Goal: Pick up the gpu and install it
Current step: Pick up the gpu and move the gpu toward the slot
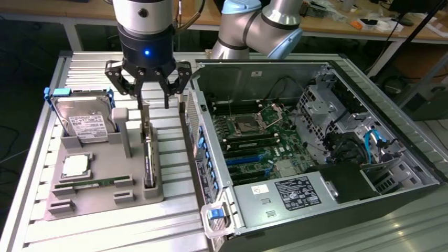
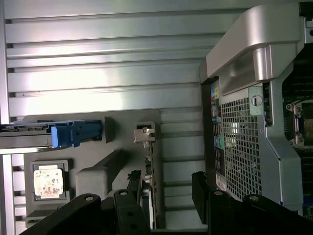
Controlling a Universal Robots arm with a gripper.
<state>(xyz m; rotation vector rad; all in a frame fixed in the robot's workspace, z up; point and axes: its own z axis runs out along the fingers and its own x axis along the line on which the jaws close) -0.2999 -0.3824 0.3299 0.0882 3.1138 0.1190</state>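
gripper (image 1: 152, 100): jaws spread wide with nothing in them, hanging just over the far end of the gpu.
gpu (image 1: 148, 152): stands on edge in a slot of the grey holder (image 1: 105, 202), unlifted; in the exterior view it is at 9 o'clock of the open computer case (image 1: 259, 79).
wrist view: the gpu (image 2: 150, 169) runs edge-on between the dark fingers (image 2: 128, 200), nearer one of them.
hard drive (image 1: 84, 123): in a blue frame, at 10 o'clock of the gpu.
RAM stick (image 1: 94, 182): at 8 o'clock of the gpu.
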